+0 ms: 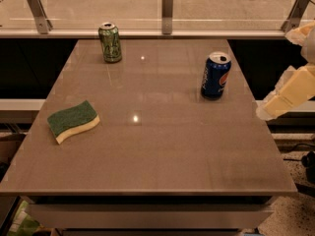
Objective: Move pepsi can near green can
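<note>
The pepsi can (216,75) is dark blue with a red-white-blue logo. It stands upright on the right side of the table (157,151). The green can (110,43) stands upright near the far left corner of the table, well apart from the pepsi can. The right gripper's cream-coloured fingers reach in from the right edge, beside the table and to the right of the pepsi can, not touching it. The gripper itself is in view at the right edge.
A green-and-yellow sponge (73,121) lies on the left side of the table. A glass barrier with metal posts (168,5) runs behind the far edge. Cables lie on the floor at the lower right (305,161).
</note>
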`<action>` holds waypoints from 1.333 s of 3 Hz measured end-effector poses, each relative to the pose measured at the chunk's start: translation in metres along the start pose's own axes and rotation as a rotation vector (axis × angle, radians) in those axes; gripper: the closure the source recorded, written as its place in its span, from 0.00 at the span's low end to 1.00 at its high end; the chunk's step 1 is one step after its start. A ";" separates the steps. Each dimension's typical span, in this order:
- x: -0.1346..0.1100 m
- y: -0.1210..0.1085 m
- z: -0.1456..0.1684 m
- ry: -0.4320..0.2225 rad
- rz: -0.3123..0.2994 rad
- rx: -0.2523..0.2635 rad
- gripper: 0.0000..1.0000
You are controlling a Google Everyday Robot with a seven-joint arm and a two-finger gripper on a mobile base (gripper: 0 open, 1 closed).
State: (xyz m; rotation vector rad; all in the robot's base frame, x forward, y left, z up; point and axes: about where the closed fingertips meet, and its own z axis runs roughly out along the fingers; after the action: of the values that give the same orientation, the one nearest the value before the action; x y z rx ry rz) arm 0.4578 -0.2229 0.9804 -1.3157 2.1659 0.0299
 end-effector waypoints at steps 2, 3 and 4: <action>0.009 -0.017 0.036 -0.172 0.109 0.039 0.00; 0.006 -0.028 0.051 -0.270 0.134 0.066 0.00; 0.001 -0.037 0.067 -0.355 0.158 0.084 0.00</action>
State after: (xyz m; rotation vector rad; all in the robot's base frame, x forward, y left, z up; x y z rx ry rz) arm 0.5195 -0.2213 0.9349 -1.0036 1.9379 0.2165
